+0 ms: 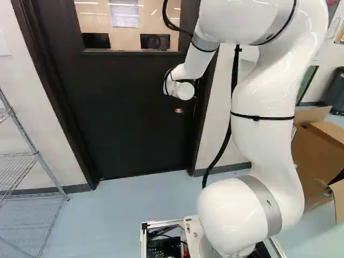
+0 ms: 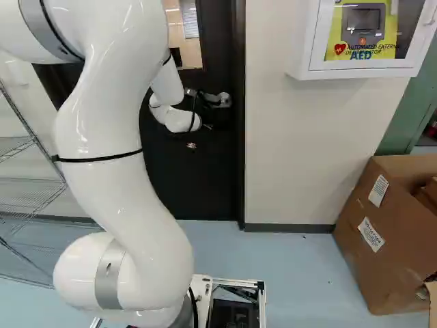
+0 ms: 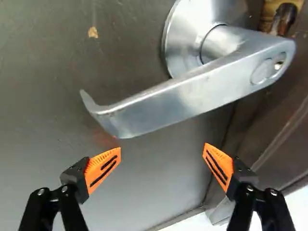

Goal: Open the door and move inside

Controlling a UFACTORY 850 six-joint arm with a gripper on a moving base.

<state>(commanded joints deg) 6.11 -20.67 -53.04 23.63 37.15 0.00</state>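
Gripper (image 2: 207, 115) is honestly tough to pick out in the right base view, black on a dark door (image 2: 181, 184), and in the left one the wrist pretty much covers it. The wrist view sorts it out: gripper (image 3: 161, 148) spread wide, orange pads (image 3: 103, 168) well apart, nothing between them. Door lever (image 3: 168, 103) sits just ahead of the gap, running across it, so no grip on it. The lever's round base plate (image 3: 180, 38) gets cut off at the edge.

Containers: white wall cabinet (image 2: 362, 70) to the right of the gripper, with a grey device and a yellow sheet in it, top cut off. Open cardboard box (image 2: 382, 266) is lower and farther right, some brown cardboard inside, can't tell what else. Closer to the base than the gripper, a metal frame (image 2: 261, 311) has black gear in it, partly cropped.

Lever itself is dull silver, smooth, flat-faced, with a hooked tip and a keyhole at the pivot end. Door paint near it has a small tan chip (image 3: 93, 32).
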